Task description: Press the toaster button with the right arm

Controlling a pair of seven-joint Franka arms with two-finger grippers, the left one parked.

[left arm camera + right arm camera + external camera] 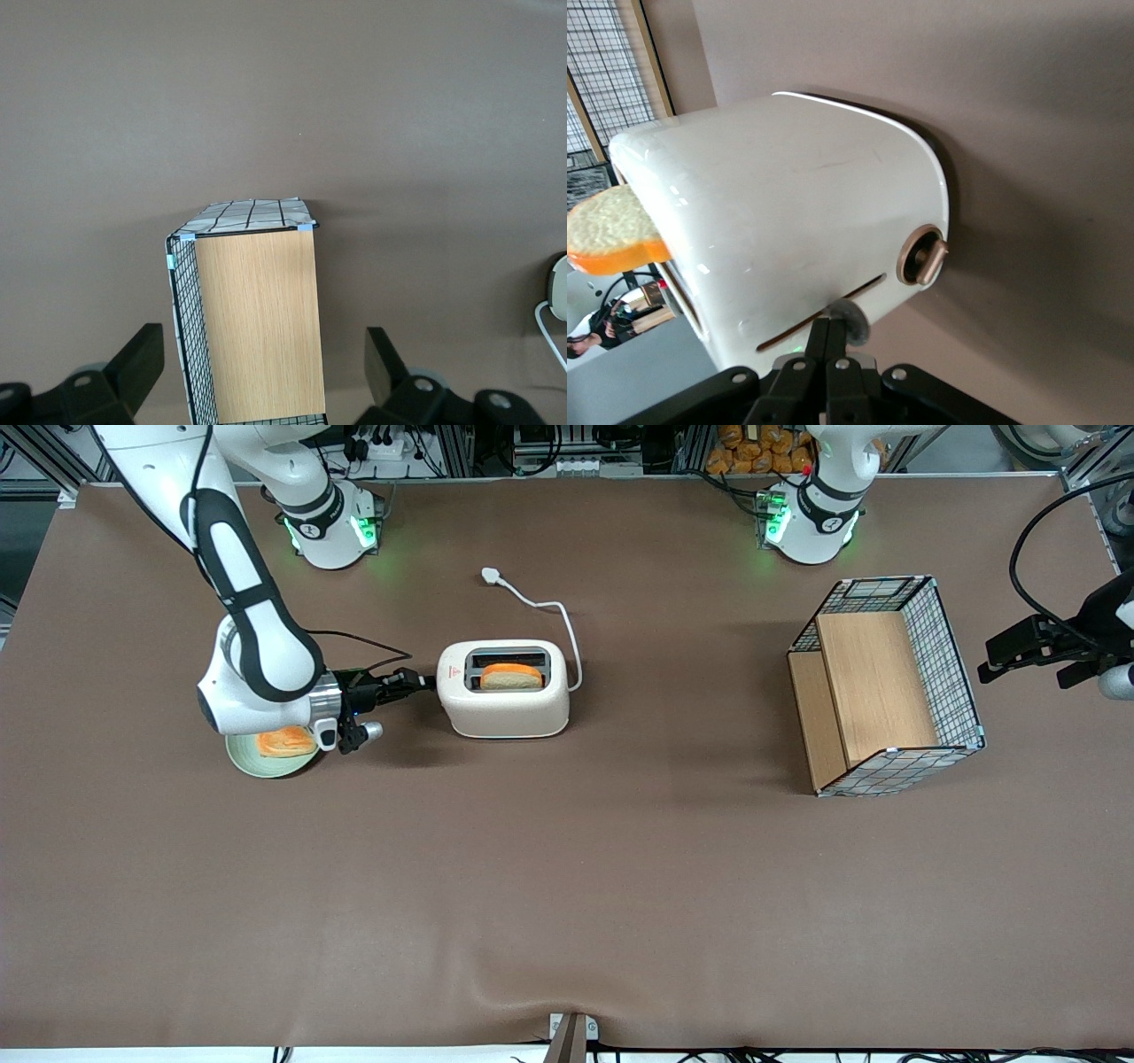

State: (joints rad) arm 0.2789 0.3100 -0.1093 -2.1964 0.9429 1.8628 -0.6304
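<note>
On the brown cloth-covered table, the white jointed right arm with black bands reaches sideways, wrist low, toward the cream-white rounded two-slot toaster. Toaster sits mid-table, nearer the working arm's end; long axis runs along the table's length, narrow end facing the arm. White power cord trails off farther from the front camera. Slice of bread stands in the nearer slot.

Black two-finger gripper is level with the narrow end, tips at or touching it. In the right wrist view the fingers sit pressed together, closed on nothing, tips meeting the small round pale grey toaster button at the foot of the lever slot. A bronze-ringed dial sits beside it, clear of the tips.

Judgement: contact made or nearly so; the push should go down the slot, along the toaster's end face.

Room: pale green plate with pastry lies under the wrist, so little drop margin there. Wire-and-wood basket is well apart, toward the parked arm's end.
</note>
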